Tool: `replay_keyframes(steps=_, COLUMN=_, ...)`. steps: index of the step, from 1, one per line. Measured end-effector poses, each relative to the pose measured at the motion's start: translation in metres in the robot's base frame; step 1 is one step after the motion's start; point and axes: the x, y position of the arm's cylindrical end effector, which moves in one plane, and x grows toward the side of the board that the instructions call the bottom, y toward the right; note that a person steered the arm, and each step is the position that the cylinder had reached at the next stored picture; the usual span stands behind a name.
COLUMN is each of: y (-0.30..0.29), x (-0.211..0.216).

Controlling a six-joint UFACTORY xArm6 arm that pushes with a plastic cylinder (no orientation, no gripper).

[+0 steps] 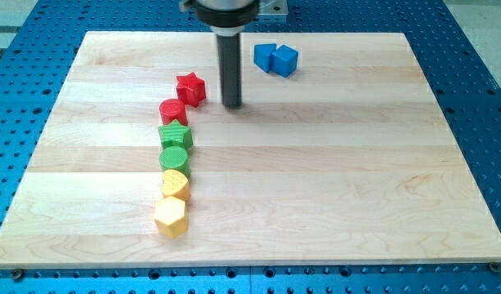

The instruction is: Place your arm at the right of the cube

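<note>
My tip (232, 104) rests on the wooden board (332, 180), just right of the red star block (190, 88) and below-left of the two blue blocks. The blue cube (285, 60) sits near the view's top, touching another blue block (266, 56) on its left. My tip is left of and below the cube, apart from it. A curved line of blocks runs down from the red star: a red cylinder (173, 111), a green star (176, 135), a green cylinder (174, 158), a yellow block (175, 184) and a yellow hexagon (171, 216).
The board lies on a blue perforated table (21, 98). The arm's dark rod (231, 57) comes down from the view's top centre.
</note>
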Motion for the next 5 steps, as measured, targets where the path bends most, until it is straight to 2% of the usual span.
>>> replay_keyframes(steps=5, y=0.16, x=0.0)
